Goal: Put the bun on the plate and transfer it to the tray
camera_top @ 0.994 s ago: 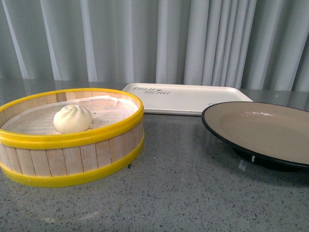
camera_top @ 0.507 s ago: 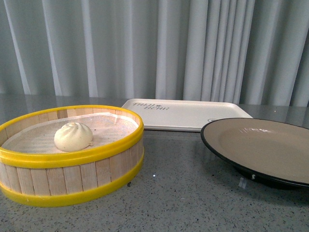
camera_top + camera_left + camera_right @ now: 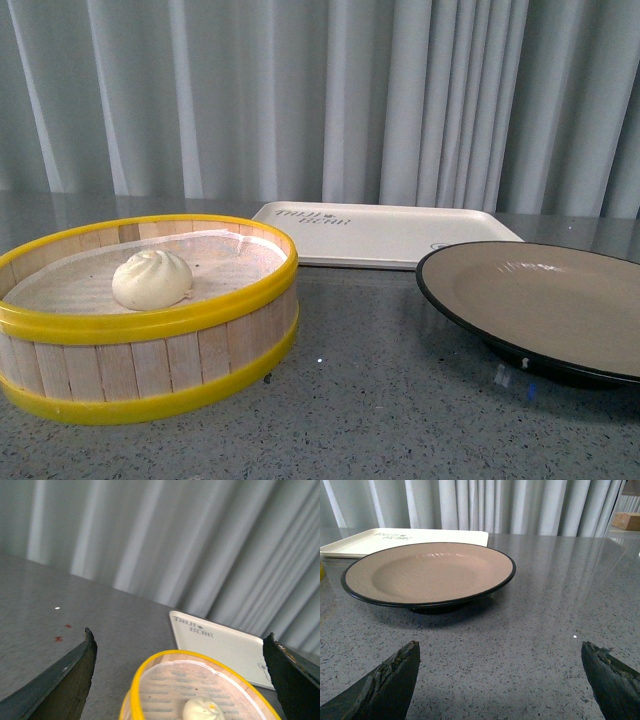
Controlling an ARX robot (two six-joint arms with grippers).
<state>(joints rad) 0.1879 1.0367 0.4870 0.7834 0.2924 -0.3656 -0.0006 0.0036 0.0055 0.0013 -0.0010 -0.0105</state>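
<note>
The off-white pleated bun (image 3: pixel 152 279) lies inside the yellow-rimmed wooden steamer basket (image 3: pixel 150 375) at the left of the front view. It also shows in the left wrist view (image 3: pixel 203 709). The plate (image 3: pixel 540 300), beige inside with a black rim, stands empty at the right. The cream-white tray (image 3: pixel 385 231) lies behind, near the curtain. My left gripper (image 3: pixel 180 640) is open, above and short of the basket. My right gripper (image 3: pixel 500 647) is open and empty, low over the table in front of the plate (image 3: pixel 427 572). Neither arm shows in the front view.
A grey speckled table (image 3: pixel 380 400) carries everything. A grey curtain (image 3: pixel 320 100) closes the back. In the right wrist view a cardboard box (image 3: pixel 629 520) stands far off beyond the table's edge. The tray also shows in the left wrist view (image 3: pixel 220 642) and the right wrist view (image 3: pixel 395 536).
The front view has tilted, so basket, plate and tray sit lower in the picture than a second ago. The bun, plate and tray have not moved on the table.
</note>
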